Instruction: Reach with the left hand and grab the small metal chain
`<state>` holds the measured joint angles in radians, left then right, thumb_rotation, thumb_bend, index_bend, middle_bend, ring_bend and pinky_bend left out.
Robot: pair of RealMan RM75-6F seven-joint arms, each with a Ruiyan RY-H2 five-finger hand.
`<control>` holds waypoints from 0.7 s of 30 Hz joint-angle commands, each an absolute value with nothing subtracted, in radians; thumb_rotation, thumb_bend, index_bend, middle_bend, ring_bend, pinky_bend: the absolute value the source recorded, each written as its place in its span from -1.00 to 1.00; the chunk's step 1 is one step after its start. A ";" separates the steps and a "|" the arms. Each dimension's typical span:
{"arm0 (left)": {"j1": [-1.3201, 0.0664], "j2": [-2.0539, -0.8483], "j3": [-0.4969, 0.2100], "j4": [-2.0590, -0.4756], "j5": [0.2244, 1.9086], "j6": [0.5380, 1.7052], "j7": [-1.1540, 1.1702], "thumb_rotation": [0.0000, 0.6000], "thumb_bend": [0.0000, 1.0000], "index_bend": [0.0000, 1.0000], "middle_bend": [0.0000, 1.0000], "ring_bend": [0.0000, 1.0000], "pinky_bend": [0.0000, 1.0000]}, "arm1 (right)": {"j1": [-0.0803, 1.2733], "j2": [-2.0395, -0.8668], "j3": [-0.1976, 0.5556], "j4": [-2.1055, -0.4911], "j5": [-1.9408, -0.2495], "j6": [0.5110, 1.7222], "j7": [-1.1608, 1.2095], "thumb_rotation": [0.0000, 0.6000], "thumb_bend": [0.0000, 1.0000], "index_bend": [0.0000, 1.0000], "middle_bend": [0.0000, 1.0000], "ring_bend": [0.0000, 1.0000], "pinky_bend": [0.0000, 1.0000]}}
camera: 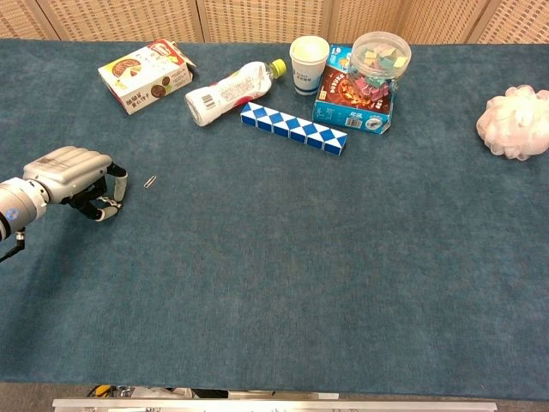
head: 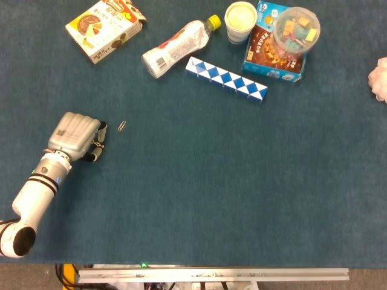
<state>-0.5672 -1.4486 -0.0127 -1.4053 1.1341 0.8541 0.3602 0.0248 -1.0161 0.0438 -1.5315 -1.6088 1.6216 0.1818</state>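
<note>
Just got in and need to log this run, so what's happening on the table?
The robot's left hand is curled over the small metal chain, fingers closed around it on the blue cloth. A paperclip lies just beside the hand, untouched. The right hand isn't in view.
</note>
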 commanded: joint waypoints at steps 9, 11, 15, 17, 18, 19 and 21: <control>-0.567 -1.452 -0.016 -1.398 1.134 0.849 0.318 1.00 -0.36 0.15 0.90 0.89 0.98 | 0.019 -1.015 0.046 -1.537 -1.613 1.632 0.178 1.00 -0.34 0.04 0.06 -0.13 -0.07; -0.567 -1.451 -0.016 -1.397 1.135 0.849 0.313 1.00 -0.35 0.16 0.90 0.89 0.98 | 0.019 -1.016 0.046 -1.538 -1.614 1.634 0.177 1.00 -0.34 0.04 0.07 -0.13 -0.07; -0.568 -1.449 -0.016 -1.399 1.138 0.851 0.306 1.00 -0.35 0.17 0.90 0.90 0.98 | 0.017 -1.016 0.046 -1.536 -1.616 1.637 0.179 1.00 -0.34 0.04 0.07 -0.13 -0.07; -0.568 -1.442 -0.019 -1.408 1.139 0.854 0.299 1.00 -0.35 0.18 0.90 0.90 0.98 | 0.017 -1.016 0.047 -1.536 -1.617 1.638 0.180 1.00 -0.34 0.04 0.07 -0.13 -0.07; -0.568 -1.436 -0.021 -1.415 1.140 0.855 0.295 1.00 -0.35 0.18 0.90 0.90 0.98 | 0.017 -1.015 0.047 -1.536 -1.617 1.639 0.180 1.00 -0.34 0.04 0.07 -0.13 -0.07; -0.569 -1.428 -0.024 -1.425 1.142 0.857 0.291 1.00 -0.35 0.18 0.91 0.90 0.99 | 0.017 -1.015 0.048 -1.535 -1.618 1.640 0.181 1.00 -0.34 0.04 0.07 -0.12 -0.07; -0.570 -1.411 -0.029 -1.445 1.147 0.862 0.282 1.00 -0.35 0.18 0.91 0.90 0.99 | 0.017 -1.016 0.048 -1.533 -1.619 1.641 0.184 1.00 -0.34 0.04 0.08 -0.12 -0.07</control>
